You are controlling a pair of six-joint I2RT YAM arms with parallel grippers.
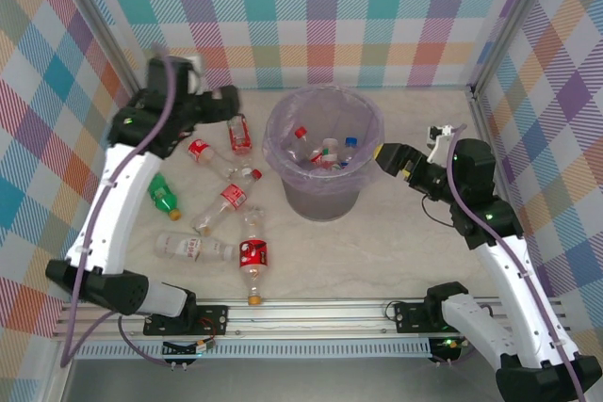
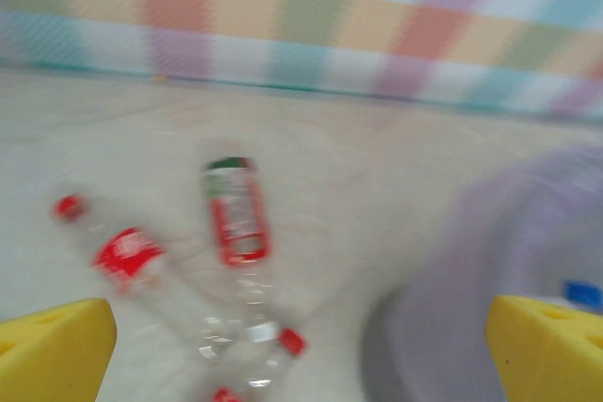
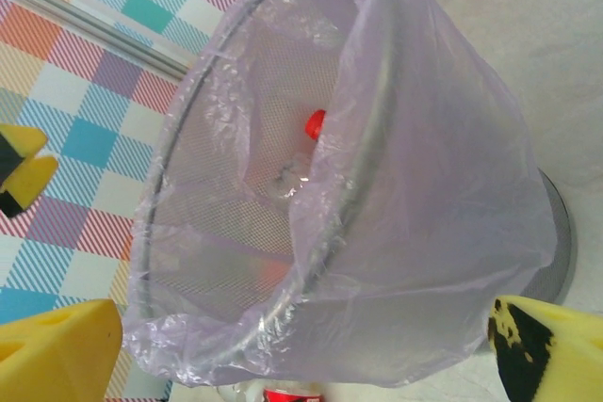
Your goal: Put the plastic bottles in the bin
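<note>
The task is partly done. Several small clear plastic bottles (image 1: 325,152) with red and blue caps lie inside the round grey bin lined with a translucent lavender bag (image 1: 320,197), which stands at the centre of the top view. About six more lie on the pale surface (image 1: 396,251) in the left half of that view. They include a red-labelled bottle (image 1: 239,134) nearest the back wall, a green-tinted bottle (image 1: 163,193) furthest left, and a red-labelled bottle with an orange cap (image 1: 252,256) nearest the bottom edge.

The left tool (image 1: 224,98) hangs in the upper left, just beside the bin's rim and above the scattered bottles. In its wrist view the left tool (image 2: 301,350) is released, with its yellow fingertips (image 2: 52,350) far apart at the lower corners and nothing between them. That picture is blurred but shows two red-labelled bottles below.

The right tool (image 1: 388,159) sits to the right of the bin, near its rim. It too is released and empty, and its wrist camera looks into the bag (image 3: 443,185), where a red cap (image 3: 316,122) shows.

The step in hand looks like going for a fresh bottle. The next move calls for lowering the left tool over one bottle on the left, probably the one nearest the back wall. The jaws should be set across its body before they close on it.
</note>
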